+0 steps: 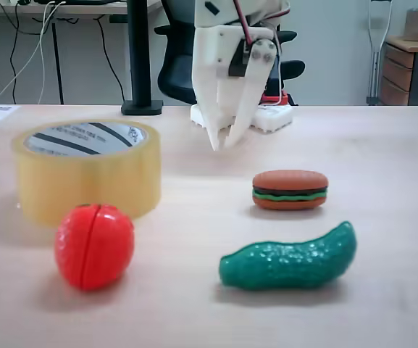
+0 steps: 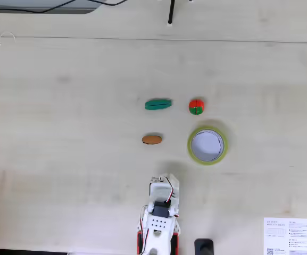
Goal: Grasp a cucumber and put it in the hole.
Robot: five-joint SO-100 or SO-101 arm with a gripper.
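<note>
The gripper hangs above the table with its 2 fingers pointing down and their tips nearly together, holding nothing. In the top-down fixed view the arm sits near the bottom edge, well apart from all 4 items, so the grasp has not begun.

The cucumber lies flat on its side on the table, nearest the low front camera. In the top-down view the cucumber is farthest from the arm, beyond the toy burger. The burger lies between arm and cucumber, so a reach likely needs to pass over it.

The tape roll stands on its flat face, so the hole opens upward and can accept a drop from above. The red tomato sits just in front of the roll. Seen from above, the hole is right of the burger, and the tomato is beside the cucumber.
</note>
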